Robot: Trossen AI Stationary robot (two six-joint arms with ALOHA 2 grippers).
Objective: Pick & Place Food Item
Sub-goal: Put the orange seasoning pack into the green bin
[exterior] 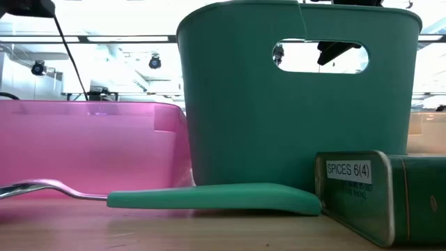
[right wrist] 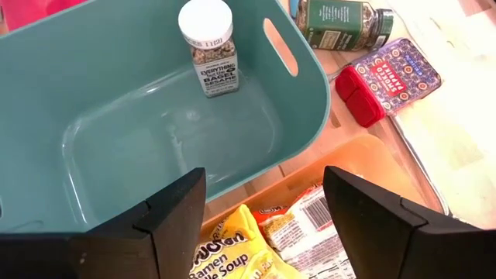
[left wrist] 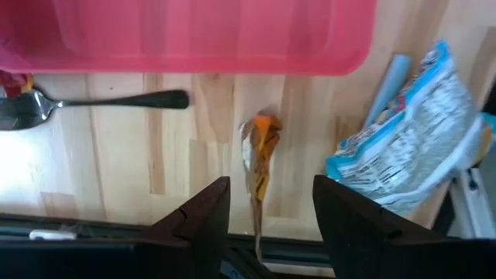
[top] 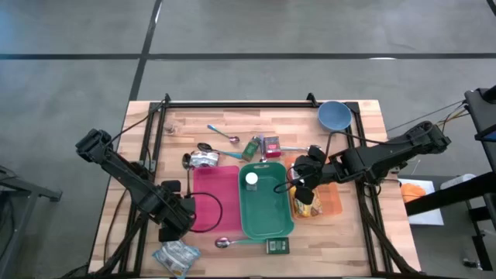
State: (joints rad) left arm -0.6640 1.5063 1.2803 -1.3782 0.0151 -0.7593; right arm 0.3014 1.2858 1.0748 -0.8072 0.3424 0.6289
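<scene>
From above, the right gripper (top: 308,184) hangs over the orange tray (top: 332,200), just right of the green bin (top: 267,225), with ramen packets (top: 305,205) lying in the tray beneath it. Inside the bin stands a single spice jar (top: 252,180). The pink bin (top: 217,198) sits left of the green one, touching it. The left gripper (top: 180,218) waits at the pink bin's near left corner, a snack bag (top: 176,256) near it at the surface's near edge. A blue bowl (top: 334,115) sits at the far right corner.

At surface height, the green bin (exterior: 279,125) fills the middle, the pink bin (exterior: 90,146) on its left. A green-handled spoon (exterior: 209,199) lies in front and a spice tin (exterior: 380,195) to the right.

Left wrist: fingers (left wrist: 201,221) stand partly apart, empty, above a small orange-and-brown item on the wood. A spoon (left wrist: 101,101), the pink bin's rim (left wrist: 194,39) and the snack bag (left wrist: 415,147) are in sight.

Right wrist: fingers (right wrist: 167,217) are spread wide with nothing between them, above the ramen packets (right wrist: 263,240) in the tray (right wrist: 349,159). The jar (right wrist: 208,45) stands upright in the green bin (right wrist: 155,132). Beyond lie a herb jar (right wrist: 345,23) and a patterned tin (right wrist: 395,74).
</scene>
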